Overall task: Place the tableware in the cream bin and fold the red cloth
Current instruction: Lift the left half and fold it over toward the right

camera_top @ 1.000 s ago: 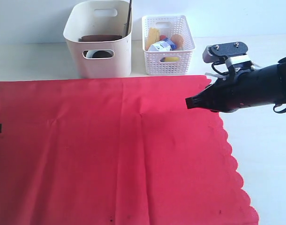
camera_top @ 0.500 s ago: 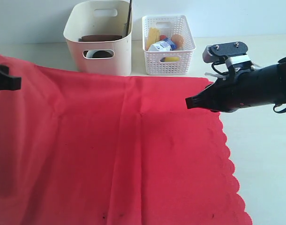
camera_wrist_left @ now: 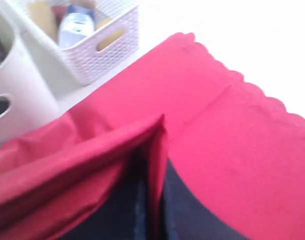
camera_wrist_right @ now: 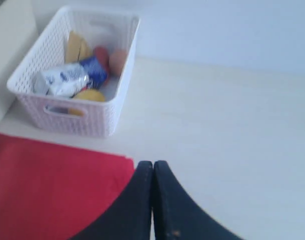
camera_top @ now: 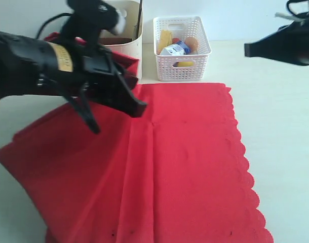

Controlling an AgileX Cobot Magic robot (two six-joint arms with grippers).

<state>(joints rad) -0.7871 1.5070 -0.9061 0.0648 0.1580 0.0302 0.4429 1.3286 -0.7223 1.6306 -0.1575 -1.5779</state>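
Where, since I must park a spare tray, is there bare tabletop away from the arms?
Widest: the table right of the scalloped edge of the red cloth. Also bare right of the white basket, though the shut right hand hangs near there. Crowded: back left, where the left hand holds the cloth up before the cream bin.

The scene holds one red cloth and two containers: one cream bin and one white lattice basket. Five food items can be counted in the basket: one blue-and-white packet, one yellow lemon, one pale orange egg, one small red piece and one yellow wedge. At the bin one dark thin stick and one dark brown item can be counted, and there are two black arms with one gripper each, the left gripper and the right gripper.
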